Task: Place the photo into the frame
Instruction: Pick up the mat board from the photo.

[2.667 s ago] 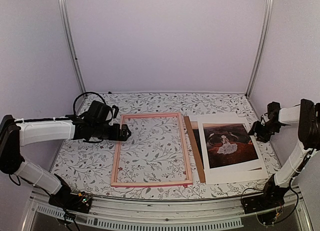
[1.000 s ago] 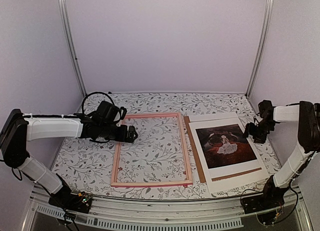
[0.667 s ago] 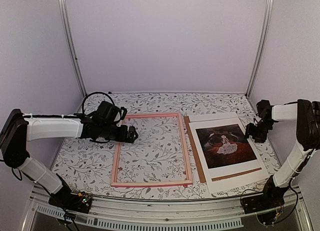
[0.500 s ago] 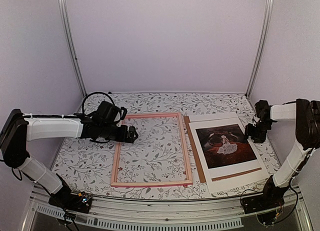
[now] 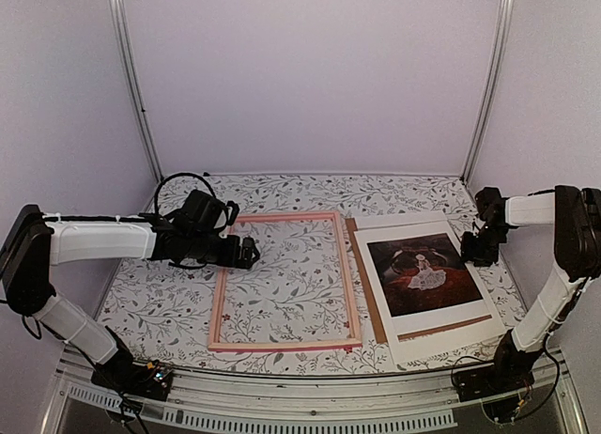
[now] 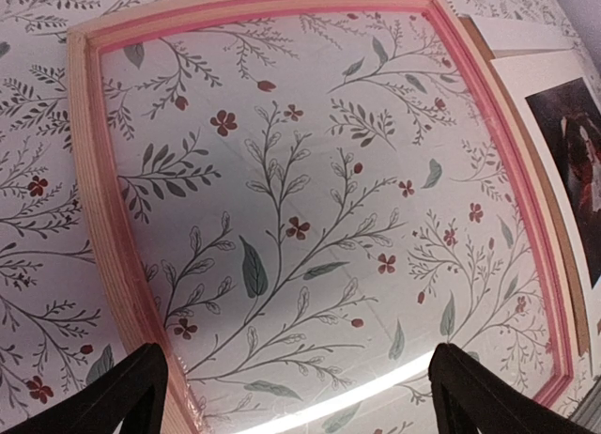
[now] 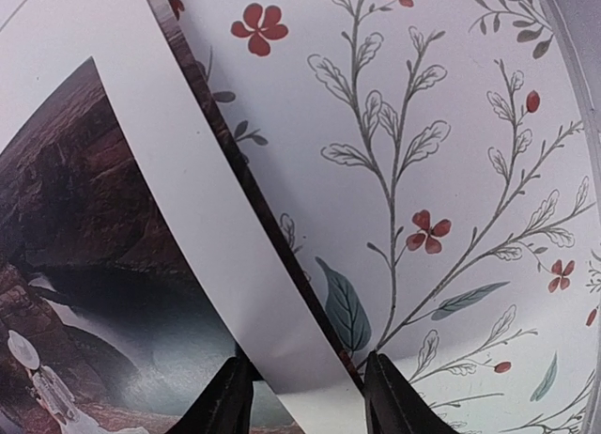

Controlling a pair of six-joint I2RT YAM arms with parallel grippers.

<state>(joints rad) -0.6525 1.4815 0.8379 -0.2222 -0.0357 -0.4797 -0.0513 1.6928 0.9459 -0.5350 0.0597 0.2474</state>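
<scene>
A floral-patterned bench (image 5: 160, 302) fills the floor of a pale-walled booth. Its near edge is hidden behind the rail that carries both arm bases. The frame (image 5: 282, 343), thin and pink, lies flat at the middle with the cloth showing through it. The left wrist view (image 6: 94, 218) cuts off its near end.

Just right of the frame lies a white mat (image 5: 441, 342). Within its outline is the photo (image 5: 423, 272), dark reddish with a pale figure. I cannot tell whether the photo rests on the mat or shows through its window. A brown backing (image 5: 367, 284) peeks out as a strip along the mat's left side, and another shows at the photo's near end.

The left pincer (image 5: 252, 254) hovers over the frame's far left part, spread fully wide and holding nothing. The right pincer (image 5: 467, 255) is at the mat's right edge, too small to read from above. In its wrist view the fingers (image 7: 230, 401) are cut off by the bottom edge. They stand roughly half spread astride the white edge and grip nothing that I can see.

Against the earliest picture, mat and photo now lie closer to the frame. A brown strip has appeared at the photo's near end. The left pincer has come in over the frame. In the last second only the right pincer has changed: it has crept slightly along the edge.
</scene>
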